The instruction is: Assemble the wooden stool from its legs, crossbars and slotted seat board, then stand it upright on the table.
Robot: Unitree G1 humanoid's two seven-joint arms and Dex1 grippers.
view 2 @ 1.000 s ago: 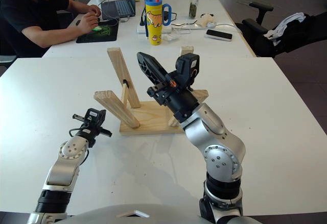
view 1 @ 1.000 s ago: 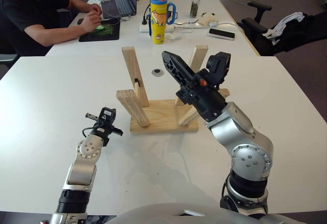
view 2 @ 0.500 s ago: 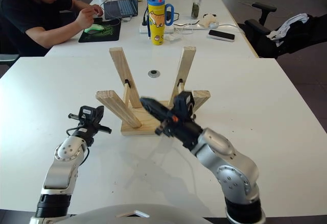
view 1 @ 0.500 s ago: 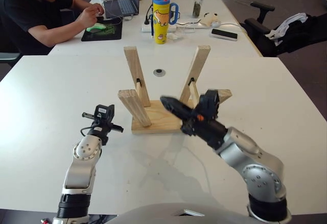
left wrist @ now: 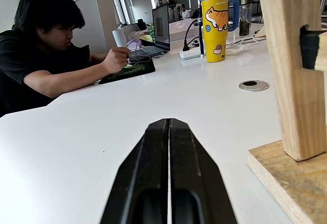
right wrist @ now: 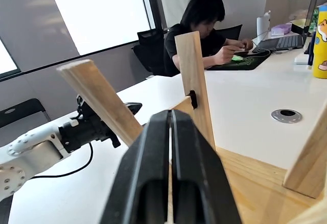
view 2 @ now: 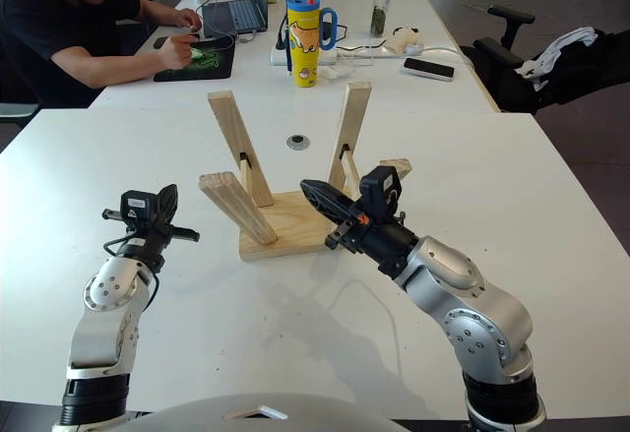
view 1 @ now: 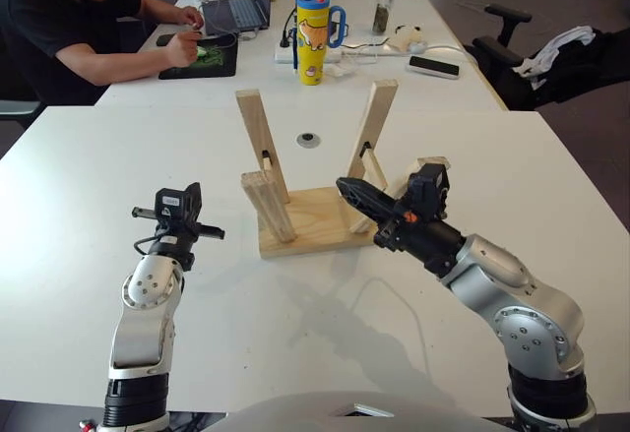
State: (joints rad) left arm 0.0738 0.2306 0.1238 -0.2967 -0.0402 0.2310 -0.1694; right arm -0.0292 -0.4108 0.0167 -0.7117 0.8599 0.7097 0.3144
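- Drawing my right gripper [view 1: 354, 196], clenched empty, back to the right.
- My left gripper [view 1: 189, 217], clenched too, backs off left.
- Stool [view 1: 258, 147] stays legs-up; flipping remains.

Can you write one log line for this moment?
pale wooden stool: upside down, legs up | left claw: shut, apart from stool | right claw: shut, over stool, between its legs
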